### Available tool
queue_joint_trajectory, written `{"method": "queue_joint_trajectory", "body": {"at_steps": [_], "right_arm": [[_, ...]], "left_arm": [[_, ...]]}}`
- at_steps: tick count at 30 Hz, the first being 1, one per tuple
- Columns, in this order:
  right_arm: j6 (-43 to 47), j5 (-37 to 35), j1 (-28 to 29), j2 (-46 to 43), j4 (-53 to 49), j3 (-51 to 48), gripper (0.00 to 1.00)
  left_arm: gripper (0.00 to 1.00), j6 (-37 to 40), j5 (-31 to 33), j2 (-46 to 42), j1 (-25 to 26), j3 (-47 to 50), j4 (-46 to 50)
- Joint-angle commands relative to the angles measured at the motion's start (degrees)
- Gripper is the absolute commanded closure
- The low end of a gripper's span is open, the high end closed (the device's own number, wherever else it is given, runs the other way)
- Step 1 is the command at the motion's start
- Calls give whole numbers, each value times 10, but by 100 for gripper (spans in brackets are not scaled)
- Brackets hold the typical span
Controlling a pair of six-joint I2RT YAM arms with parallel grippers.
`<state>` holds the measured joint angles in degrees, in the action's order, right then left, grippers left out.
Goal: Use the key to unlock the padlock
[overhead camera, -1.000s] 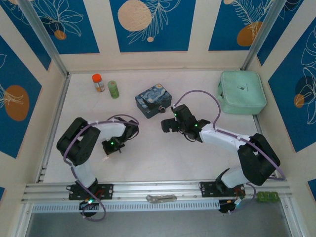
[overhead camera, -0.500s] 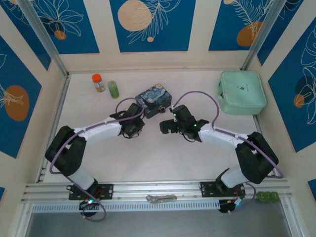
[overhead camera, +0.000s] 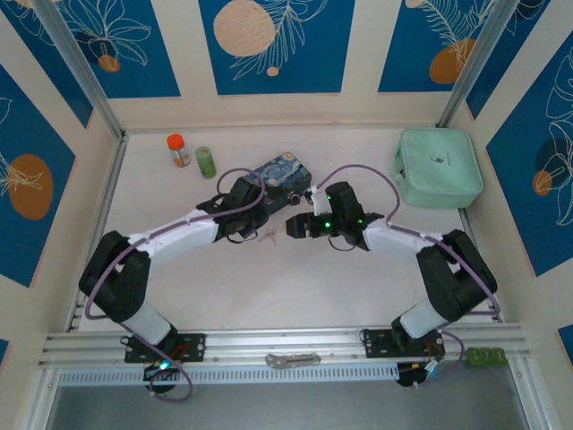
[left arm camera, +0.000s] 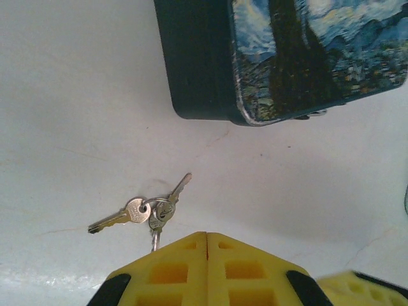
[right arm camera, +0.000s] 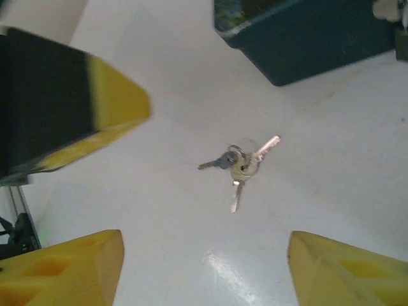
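A ring of three small pale keys, the key (overhead camera: 267, 236) (left arm camera: 148, 211) (right arm camera: 241, 167) among them, lies on the white table below the blue starry tin (overhead camera: 279, 180). My left gripper (overhead camera: 254, 229) (left arm camera: 207, 234) is shut, its yellow tips just behind the keys. One blade runs out of sight behind its left finger. My right gripper (overhead camera: 298, 226) (right arm camera: 204, 274) is open, facing the keys from the right with bare table between its fingers. A small dark shape at the tin's right corner looks like the padlock (overhead camera: 307, 193), partly hidden by my right wrist.
An orange-capped bottle (overhead camera: 177, 150) and a green cylinder (overhead camera: 206, 161) stand at the back left. A mint-green case (overhead camera: 439, 167) sits at the back right. A silver metal piece (overhead camera: 293, 359) rests on the front rail. Walls close in the table on three sides.
My left arm has swung from the near left up to the tin, and the keys have come with it. My right gripper has shifted slightly toward the keys, its jaws narrowing.
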<state>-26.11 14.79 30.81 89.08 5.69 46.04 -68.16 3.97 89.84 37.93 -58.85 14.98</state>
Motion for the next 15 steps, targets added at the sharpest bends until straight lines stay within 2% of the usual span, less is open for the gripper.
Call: {"method": "queue_joint_trajectory", "body": {"at_steps": [1, 7, 10, 15], "right_arm": [[-39, -46, 17, 50, -86, 72, 43], [-85, -220, 93, 146, -251, 220, 47], [-112, -261, 106, 188, -311, 270, 51], [-138, -300, 124, 222, -358, 314, 48]], "left_arm": [[100, 39, 42, -40, -10, 29, 28], [100, 87, 24, -52, -91, 68, 19], [100, 97, 5, -52, -117, 76, 9], [99, 97, -4, -54, -124, 90, -11]]}}
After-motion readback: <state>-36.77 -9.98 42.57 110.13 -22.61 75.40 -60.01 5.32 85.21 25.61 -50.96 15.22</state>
